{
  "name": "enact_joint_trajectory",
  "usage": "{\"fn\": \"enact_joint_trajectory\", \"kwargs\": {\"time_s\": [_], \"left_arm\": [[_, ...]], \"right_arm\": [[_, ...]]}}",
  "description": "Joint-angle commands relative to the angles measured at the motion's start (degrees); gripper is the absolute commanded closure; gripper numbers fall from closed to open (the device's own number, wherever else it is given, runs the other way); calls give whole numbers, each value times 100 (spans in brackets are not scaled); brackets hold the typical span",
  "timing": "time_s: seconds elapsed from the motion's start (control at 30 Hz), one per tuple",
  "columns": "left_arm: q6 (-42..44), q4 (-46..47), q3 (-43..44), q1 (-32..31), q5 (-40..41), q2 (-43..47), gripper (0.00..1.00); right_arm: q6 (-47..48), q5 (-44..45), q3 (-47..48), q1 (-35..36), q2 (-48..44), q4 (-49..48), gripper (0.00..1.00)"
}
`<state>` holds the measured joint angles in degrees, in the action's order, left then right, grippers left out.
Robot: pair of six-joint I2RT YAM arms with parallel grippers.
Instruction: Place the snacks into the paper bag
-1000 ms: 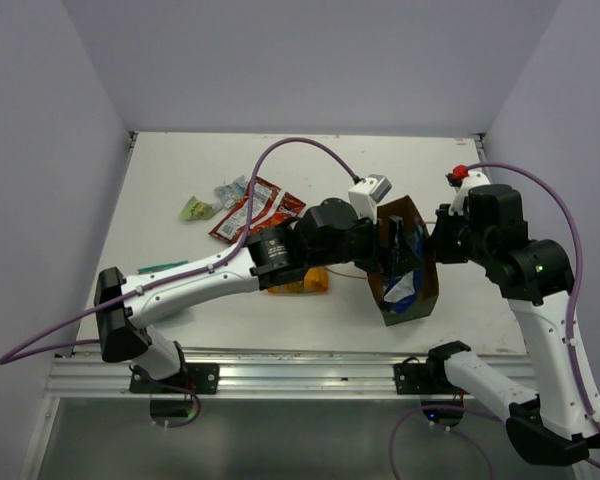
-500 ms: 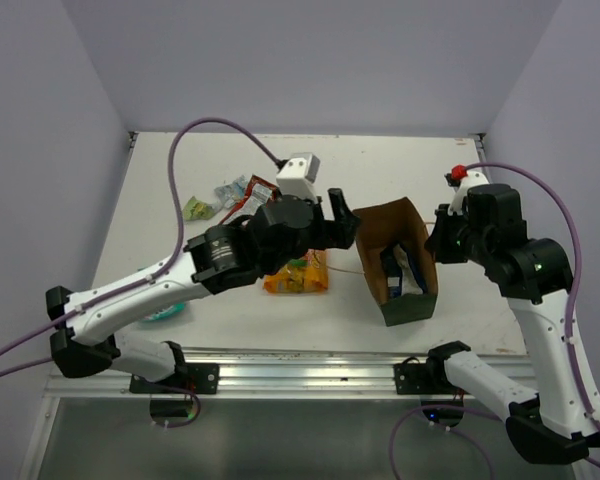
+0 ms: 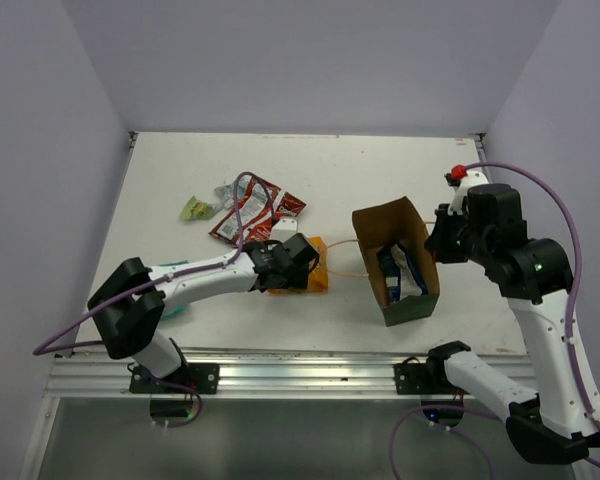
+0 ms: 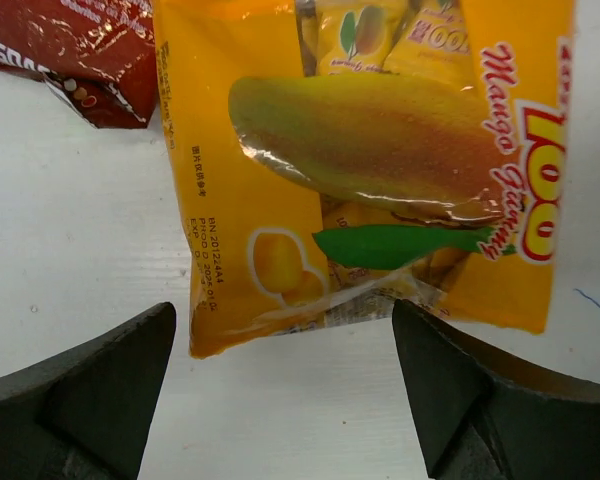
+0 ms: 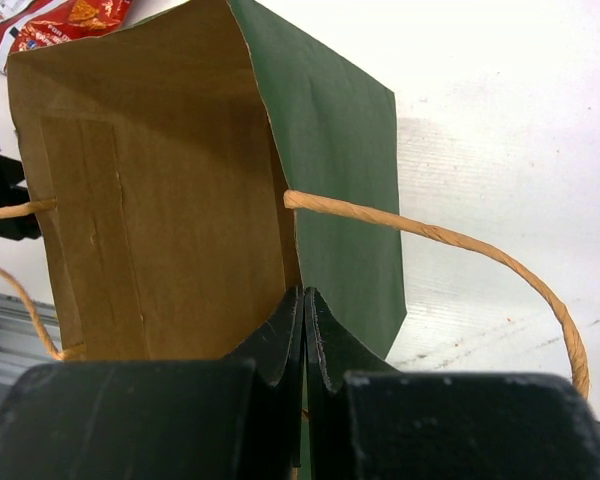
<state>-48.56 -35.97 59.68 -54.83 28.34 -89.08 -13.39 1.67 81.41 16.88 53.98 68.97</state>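
Progress partial: I see one dark blue-and-white crinkly packet [image 3: 400, 276] inside the upright dark green paper bag [image 3: 410, 308], centre-right | left gripper [image 4: 280, 395] spread over flat orange-yellow packet [image 4: 380, 150], centre | right gripper [image 5: 302, 322] pinches bag wall | red-and-white packets [image 3: 230, 225] outstanding, upper left.

robot lab cell: plain walls [image 3: 310, 60], white table [image 3: 380, 170], aluminium mounting rail [image 3: 300, 372]

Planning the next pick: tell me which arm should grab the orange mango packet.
Left. The left gripper is open right at the orange mango packet, with the packet's edge between its fingers. The right gripper is shut on the paper bag wall and so is busy.
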Motion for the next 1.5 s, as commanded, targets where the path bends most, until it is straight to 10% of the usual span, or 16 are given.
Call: {"fn": "enact_joint_trajectory", "kwargs": {"time_s": [0.0, 0.27, 0.43, 0.7, 0.93, 1.2, 1.47], "left_arm": [[-154, 538, -53, 7, -65, -266, 7], [-49, 933, -378, 7, -47, -435, 13], [-84, 828, -326, 7, 31, -418, 100], [92, 530, 104, 7, 233, 329, 100], [1189, 476, 2217, -185, -477, 1085, 100], [1639, 906, 4893, -1170, -1893, 146, 100], [1551, 1302, 4878, -1346, -2552, -452, 100]], "right_arm": [[143, -150, 77, 17, -63, -103, 100], [108, -150, -186, 17, -133, -217, 100], [38, -89, -563, 25, -177, -401, 100], [-59, 26, -960, 17, -256, -701, 100], [-59, 298, -592, 25, -238, -525, 100], [-59, 422, -485, 17, -238, -393, 100], [-111, 474, -485, 17, -274, -367, 100]]}}
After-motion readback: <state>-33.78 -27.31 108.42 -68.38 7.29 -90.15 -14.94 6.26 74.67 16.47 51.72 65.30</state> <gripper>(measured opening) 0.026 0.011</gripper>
